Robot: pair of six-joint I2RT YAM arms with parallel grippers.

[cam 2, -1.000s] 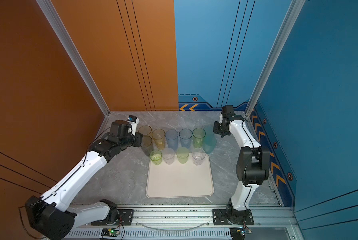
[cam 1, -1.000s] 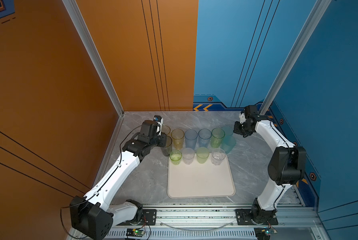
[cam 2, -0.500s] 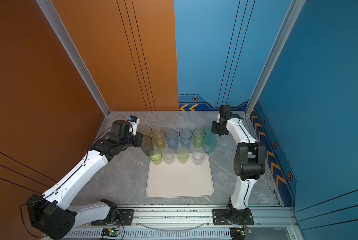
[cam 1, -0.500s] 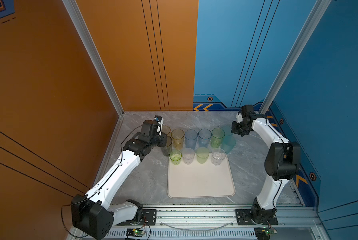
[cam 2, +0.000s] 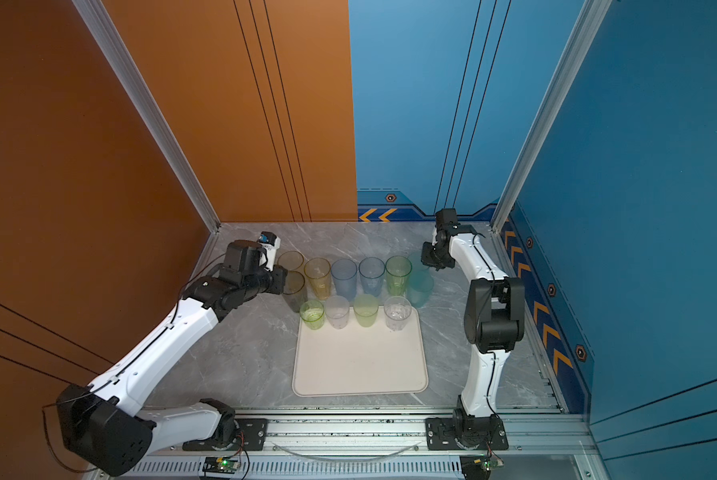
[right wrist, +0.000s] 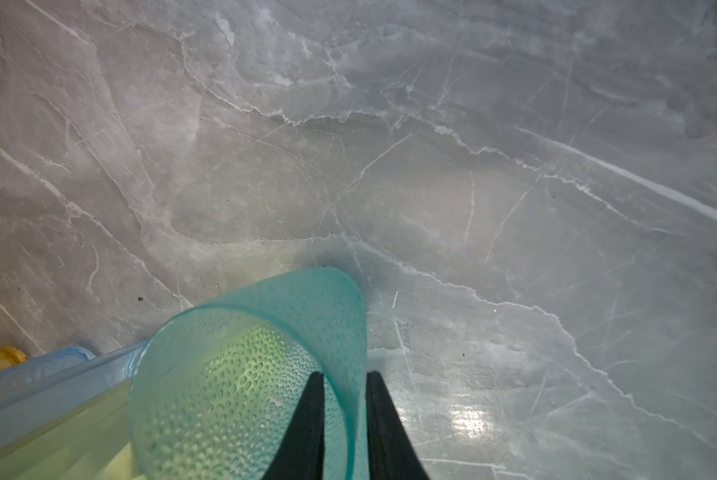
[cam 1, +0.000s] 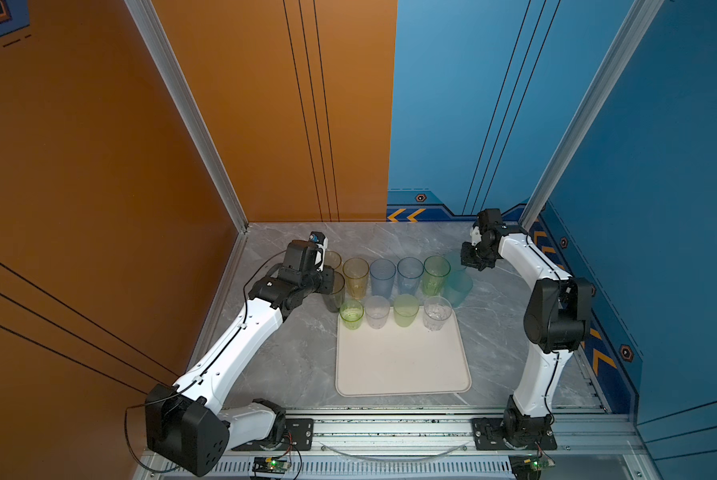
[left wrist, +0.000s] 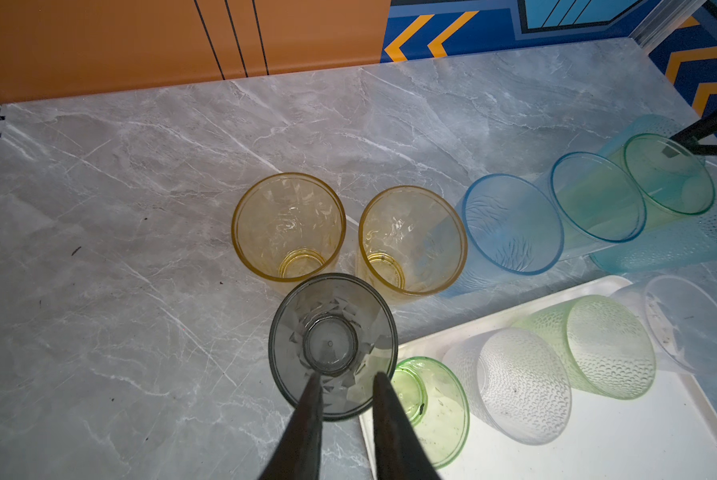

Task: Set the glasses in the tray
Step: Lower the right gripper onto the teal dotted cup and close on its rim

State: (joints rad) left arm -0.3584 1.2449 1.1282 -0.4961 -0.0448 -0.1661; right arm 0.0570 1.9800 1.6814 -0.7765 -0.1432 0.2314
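Right elbow (cam 1: 556, 311) swung inward | right hand (right wrist: 344, 376) astride teal glass's rim, not yet closed | left hand (left wrist: 346, 376) over grey glass (left wrist: 332, 324), grip unclear

I see a grey marble-look tabletop (cam 1: 290, 365). Its left side and part of its back are closed by orange wall panels (cam 1: 265, 104); blue wall panels (cam 1: 452, 104) take the rest and its right. From its far corners rise silver posts (cam 1: 182, 104), and a metal rail (cam 1: 390, 432) runs along its near edge.
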